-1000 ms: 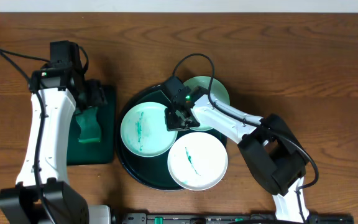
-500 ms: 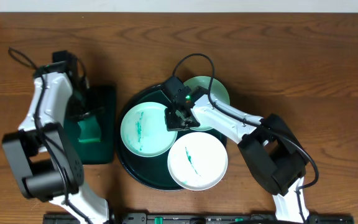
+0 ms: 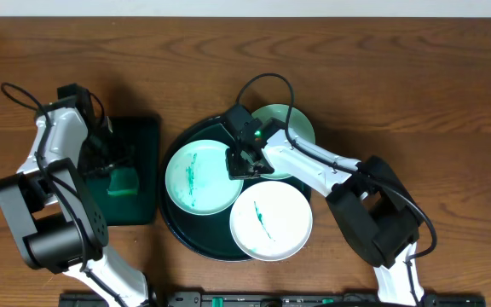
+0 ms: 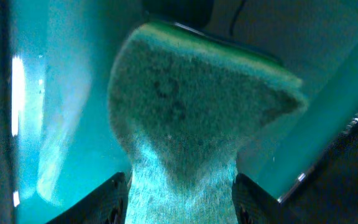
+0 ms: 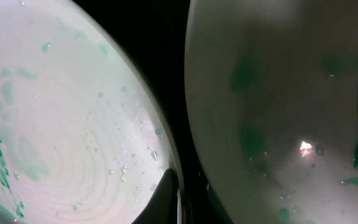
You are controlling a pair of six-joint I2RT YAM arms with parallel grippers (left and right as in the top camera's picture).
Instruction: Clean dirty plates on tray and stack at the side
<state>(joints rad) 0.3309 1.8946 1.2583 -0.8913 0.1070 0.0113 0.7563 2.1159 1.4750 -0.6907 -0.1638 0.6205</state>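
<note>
Jaws, left: on the left gripper (image 4: 182, 200) they are still open, closing around a green sponge (image 4: 194, 118) at its narrow waist, one on each side.
Jaws, right: the right gripper (image 3: 244, 160) is pinching the left plate's right rim. Its wrist view is showing only one dark fingertip (image 5: 168, 190) at that rim, but the jaws are together.
Sponge: it is resting on the rectangular tray (image 3: 140, 205).
Rectangular tray: dark green, it is lying toward the left edge of the tabletop (image 3: 433, 85), just beside the round tray.
Round tray: the round tray (image 3: 170, 220) is sitting mid-table, close to the near edge, carrying all three plates.
Left plate: the mint left plate (image 3: 194, 177) is lying flat in the tray's left half, showing a teal-green smear.
Near plate: the white near plate (image 3: 271, 220) is lying nearest the near edge, overlapping the tray's rim and showing a green streak.
Far plate: the pale far plate (image 3: 292, 126) is lying on the tray's far right side, reaching past the rim, with the right arm crossing over part of it.
</note>
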